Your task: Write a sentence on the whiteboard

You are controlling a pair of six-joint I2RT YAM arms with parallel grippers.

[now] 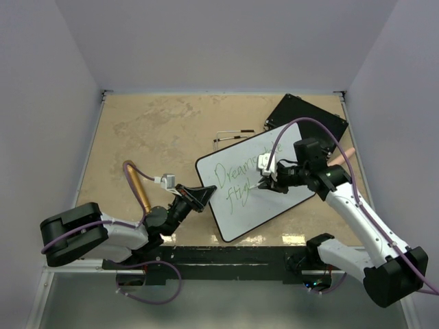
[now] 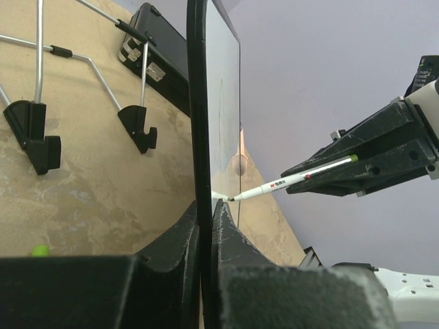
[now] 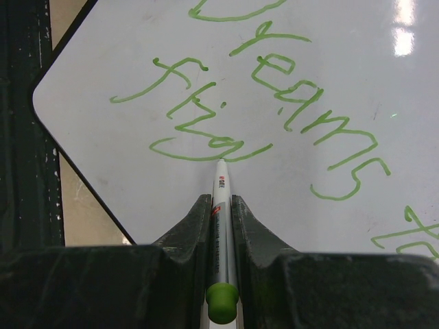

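The whiteboard (image 1: 241,214) lies tilted on the table, with green writing (image 3: 309,103) in two lines on it. My left gripper (image 1: 201,195) is shut on its left edge; the left wrist view shows the board's black frame (image 2: 198,103) pinched between the jaws of this gripper (image 2: 206,211). My right gripper (image 1: 267,182) hovers over the board's middle, shut on a white marker (image 3: 221,205) with a green end. The marker's tip touches the board at the end of the lower line. The marker (image 2: 295,181) and right gripper (image 2: 370,161) also show in the left wrist view.
A black case (image 1: 312,116) lies behind the whiteboard at the back right. A thin wire stand (image 1: 233,136) with black feet (image 2: 31,137) rests behind the whiteboard. A brown tube (image 1: 139,188) lies at the left. Walls close in the table on three sides.
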